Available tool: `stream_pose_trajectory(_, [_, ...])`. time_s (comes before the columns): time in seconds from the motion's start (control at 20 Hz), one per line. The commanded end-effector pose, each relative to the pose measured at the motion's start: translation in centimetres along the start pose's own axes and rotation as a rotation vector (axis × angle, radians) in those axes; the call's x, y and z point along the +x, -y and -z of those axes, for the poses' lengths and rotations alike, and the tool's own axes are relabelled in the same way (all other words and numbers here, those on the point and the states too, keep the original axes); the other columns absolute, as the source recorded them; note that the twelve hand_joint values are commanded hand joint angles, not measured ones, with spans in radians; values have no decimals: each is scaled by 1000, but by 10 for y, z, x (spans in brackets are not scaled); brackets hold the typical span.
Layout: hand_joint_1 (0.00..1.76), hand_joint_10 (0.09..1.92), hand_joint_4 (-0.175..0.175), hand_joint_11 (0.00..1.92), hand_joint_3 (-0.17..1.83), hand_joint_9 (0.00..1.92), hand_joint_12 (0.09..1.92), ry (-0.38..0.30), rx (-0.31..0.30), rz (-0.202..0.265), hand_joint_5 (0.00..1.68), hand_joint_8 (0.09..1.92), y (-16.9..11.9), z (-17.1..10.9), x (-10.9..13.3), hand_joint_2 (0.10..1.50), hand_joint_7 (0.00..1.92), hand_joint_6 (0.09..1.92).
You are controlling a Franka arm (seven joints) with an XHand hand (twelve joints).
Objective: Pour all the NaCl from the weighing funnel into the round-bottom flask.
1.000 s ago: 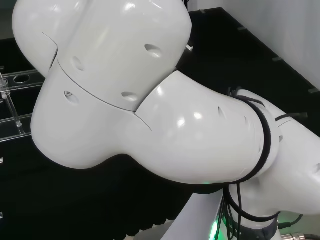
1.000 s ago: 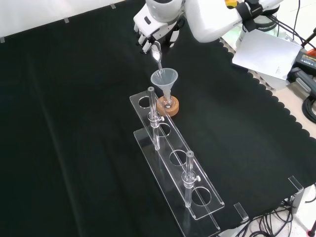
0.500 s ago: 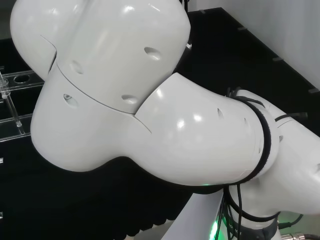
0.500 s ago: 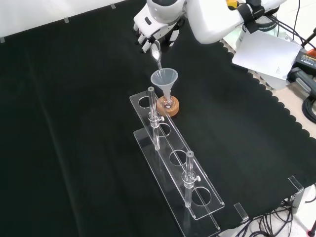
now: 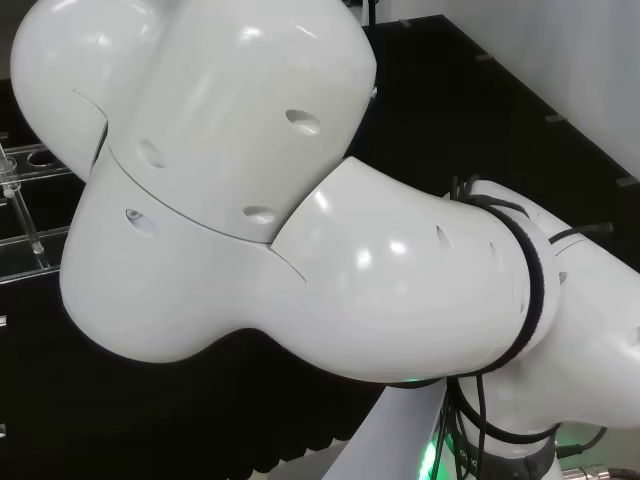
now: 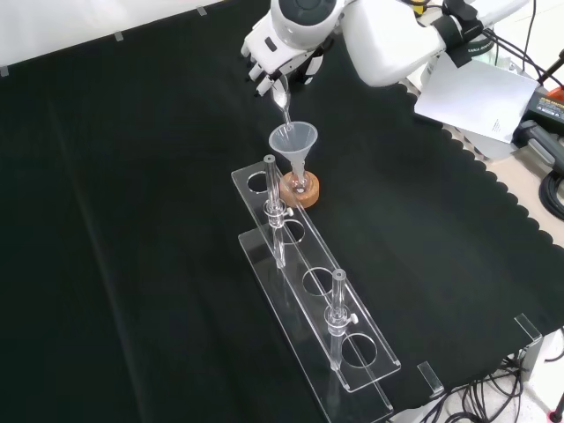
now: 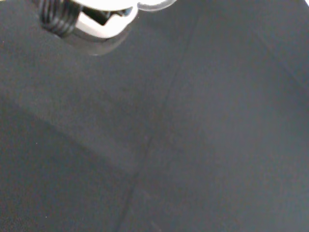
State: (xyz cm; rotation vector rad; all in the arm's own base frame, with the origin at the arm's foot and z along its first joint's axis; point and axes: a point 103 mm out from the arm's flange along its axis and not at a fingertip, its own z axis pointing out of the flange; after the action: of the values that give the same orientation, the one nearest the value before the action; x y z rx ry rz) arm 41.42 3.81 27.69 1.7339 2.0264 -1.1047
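Clear weighing funnel [image 6: 281, 94], seemingly pinched, hangs below robot hand [image 6: 275, 55].

Clear weighing funnel [image 6: 281, 95] tilted spout-down just above a clear funnel [image 6: 293, 141] in the cork-ringed round-bottom flask [image 6: 300, 187].

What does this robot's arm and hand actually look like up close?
The arm is glossy white, built of big rounded links with small oval dimples. Black cables loop round one joint. A round grey cap tops the link above the hand, which is white with black parts.
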Motion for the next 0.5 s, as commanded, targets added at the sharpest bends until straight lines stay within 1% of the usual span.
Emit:
stream_pose_trajectory(0.05, [1115,87,175,1199,537,1434,770,25,-3,3,1274,500,1,3,4,722,1076,624])
stream_pose_trajectory(0.15, [1115,87,175,1199,537,1434,770,52,-5,-1,1274,500,1,5,6,722,1076,624])
stream_pose_trajectory(0.3, [1115,87,175,1198,536,1434,771,65,5,-6,1274,501,1,6,8,722,1076,623])
stream_pose_trajectory(0.5, [1115,87,175,1197,536,1434,771,91,4,-8,1274,501,1,9,10,723,1075,623])
